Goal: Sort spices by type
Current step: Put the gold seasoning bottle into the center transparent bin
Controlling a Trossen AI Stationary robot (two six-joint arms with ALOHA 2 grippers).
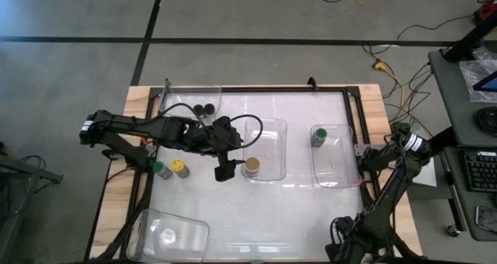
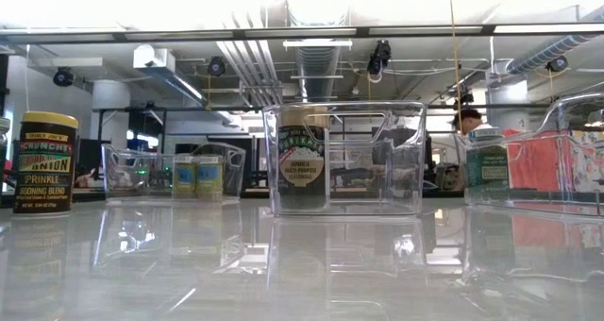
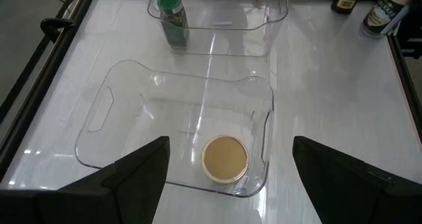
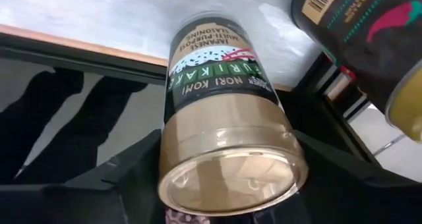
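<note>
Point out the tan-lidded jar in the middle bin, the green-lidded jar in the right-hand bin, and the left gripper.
tan-lidded jar [image 3: 225, 159]: left wrist view, on its lid.
green-lidded jar [image 3: 173, 16]: left wrist view, on its side below the lid.
left gripper [image 3: 231, 168]: left wrist view, midway between its open fingertips.

Tan-lid jar [image 1: 251, 168]: upright in middle bin.
Green-lid jar [image 1: 318, 135]: upright in right bin.
Black-lid jars [image 1: 203, 109]: paired in far-left bin.
Yellow-lid jar [image 1: 179, 167], green-lid neighbour [image 1: 161, 169]: loose on the table.
Furikake jar [image 4: 224, 125]: tan lid, tilted.

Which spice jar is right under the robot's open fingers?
The tan-lidded jar in the middle clear bin. It sits between the left gripper's open fingers; the others stand farther off.
</note>
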